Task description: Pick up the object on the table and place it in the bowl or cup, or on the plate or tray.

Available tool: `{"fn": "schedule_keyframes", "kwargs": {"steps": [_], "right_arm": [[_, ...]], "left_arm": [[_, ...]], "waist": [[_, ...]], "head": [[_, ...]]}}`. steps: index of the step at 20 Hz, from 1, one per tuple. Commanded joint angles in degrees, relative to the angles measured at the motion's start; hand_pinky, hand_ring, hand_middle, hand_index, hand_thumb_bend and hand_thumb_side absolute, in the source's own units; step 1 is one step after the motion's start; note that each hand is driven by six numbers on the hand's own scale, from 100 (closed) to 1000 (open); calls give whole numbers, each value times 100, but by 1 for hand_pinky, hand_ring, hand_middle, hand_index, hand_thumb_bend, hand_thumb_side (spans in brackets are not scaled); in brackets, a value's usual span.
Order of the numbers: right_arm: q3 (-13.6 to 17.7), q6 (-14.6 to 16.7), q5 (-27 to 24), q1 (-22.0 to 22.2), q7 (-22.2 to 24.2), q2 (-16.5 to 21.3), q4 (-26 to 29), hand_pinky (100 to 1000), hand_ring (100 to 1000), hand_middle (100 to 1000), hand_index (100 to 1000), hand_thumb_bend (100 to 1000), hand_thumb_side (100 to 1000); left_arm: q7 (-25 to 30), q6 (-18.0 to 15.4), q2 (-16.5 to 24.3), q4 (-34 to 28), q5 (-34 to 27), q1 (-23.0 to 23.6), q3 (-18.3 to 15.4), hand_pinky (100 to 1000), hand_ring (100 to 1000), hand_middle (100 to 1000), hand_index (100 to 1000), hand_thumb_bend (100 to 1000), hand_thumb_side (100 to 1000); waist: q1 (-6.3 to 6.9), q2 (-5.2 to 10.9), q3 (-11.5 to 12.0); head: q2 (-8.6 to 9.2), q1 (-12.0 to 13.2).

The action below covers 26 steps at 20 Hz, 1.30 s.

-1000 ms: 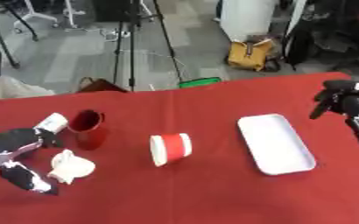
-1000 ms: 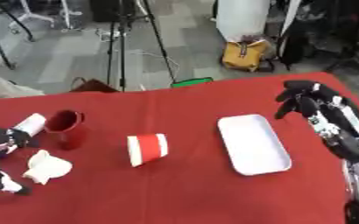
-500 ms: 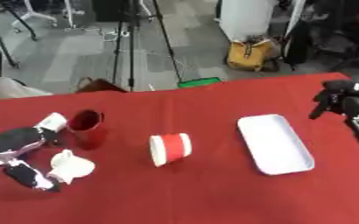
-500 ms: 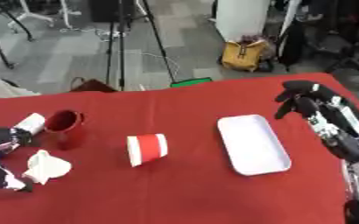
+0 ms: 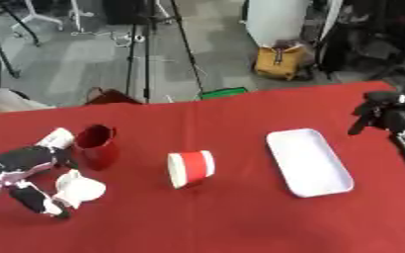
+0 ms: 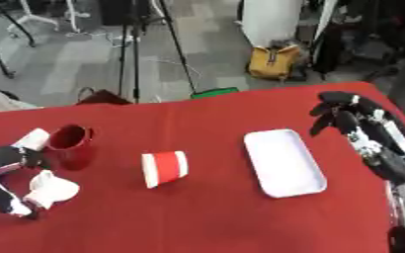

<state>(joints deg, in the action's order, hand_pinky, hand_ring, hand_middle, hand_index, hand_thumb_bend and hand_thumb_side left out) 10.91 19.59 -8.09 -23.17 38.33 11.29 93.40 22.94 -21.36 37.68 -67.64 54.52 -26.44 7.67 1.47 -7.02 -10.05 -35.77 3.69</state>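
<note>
Left fingers: the left hand sits left of the red mug; its fingers are wide open above a white object, with another white piece showing by the mug's left side.
Right fingers: the right hand hangs far right of the mug, above the worktop's edge, fingers relaxed and drooping, grasping nothing.
White object: low and left of the mug, under the open left hand, lying on the cloth; what it is I cannot make out.
Red mug: upright, nothing visible inside.
Paper cup: a red-and-white paper cup lies tipped on its side, right of the mug.
Tray: a white tray lies bare, further right of the mug, beyond the cup.
Worktop: a red-covered worktop carries everything.
Progress: the pick is not yet made; picking up, carrying and setting the object into the mug, the nearest holder, is left.
</note>
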Motion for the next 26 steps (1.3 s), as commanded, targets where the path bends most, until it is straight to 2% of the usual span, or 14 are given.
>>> {"fn": "schedule_keyframes", "kwargs": {"steps": [1,4,5,8,11,14,18,21,24,25,26], "right_arm": [[11,7,-28,-67,27,67,36,542,532,633,834,100,596],[10,9,-29,-65,32,71,32,542,532,633,834,100,596],[11,10,-30,-65,33,71,30,542,532,633,834,100,596],[7,14,-32,-66,42,71,27,542,532,633,834,100,596],[11,14,-33,-65,40,72,26,542,531,633,834,100,596],[13,12,-34,-64,40,71,26,542,531,633,834,100,596],[13,9,-35,-63,45,67,29,542,531,633,834,100,596],[15,8,-33,-63,51,67,30,542,530,633,834,100,596],[20,9,-34,-62,53,67,28,542,530,633,834,100,596],[21,8,-35,-62,53,67,28,542,530,633,834,100,596],[21,9,-36,-64,53,65,30,542,530,633,834,100,596]], "left_arm": [[-152,-23,87,24,110,-151,-9,709,726,730,838,887,426],[-231,-54,79,74,191,-169,3,709,726,730,838,883,424],[-252,-61,75,84,210,-178,4,699,714,709,826,825,405],[-333,-76,58,118,258,-199,15,697,710,705,823,811,402],[-407,-94,49,137,278,-207,26,685,690,679,808,741,378],[-440,-120,54,153,308,-220,41,687,692,681,809,736,372],[-470,-131,48,177,331,-238,43,683,686,670,797,679,361],[-456,-127,28,223,328,-234,58,667,638,622,750,462,281],[-391,-122,14,274,313,-232,71,664,631,615,743,439,268],[-374,-120,13,282,310,-230,72,647,592,577,707,347,224],[-336,-116,10,305,297,-226,76,647,592,577,707,347,224]], "waist": [[1,57,-8],[1,55,-11],[1,53,-12],[1,48,-15],[1,47,-19],[2,48,-23],[5,47,-26],[5,45,-31],[5,45,-33],[5,45,-32],[5,45,-32]], "head": [[-1,9],[-3,3],[-7,1],[-11,-15],[-7,-25],[-4,-32],[1,-29],[5,-28],[8,-25],[8,-27],[7,-31]]}}
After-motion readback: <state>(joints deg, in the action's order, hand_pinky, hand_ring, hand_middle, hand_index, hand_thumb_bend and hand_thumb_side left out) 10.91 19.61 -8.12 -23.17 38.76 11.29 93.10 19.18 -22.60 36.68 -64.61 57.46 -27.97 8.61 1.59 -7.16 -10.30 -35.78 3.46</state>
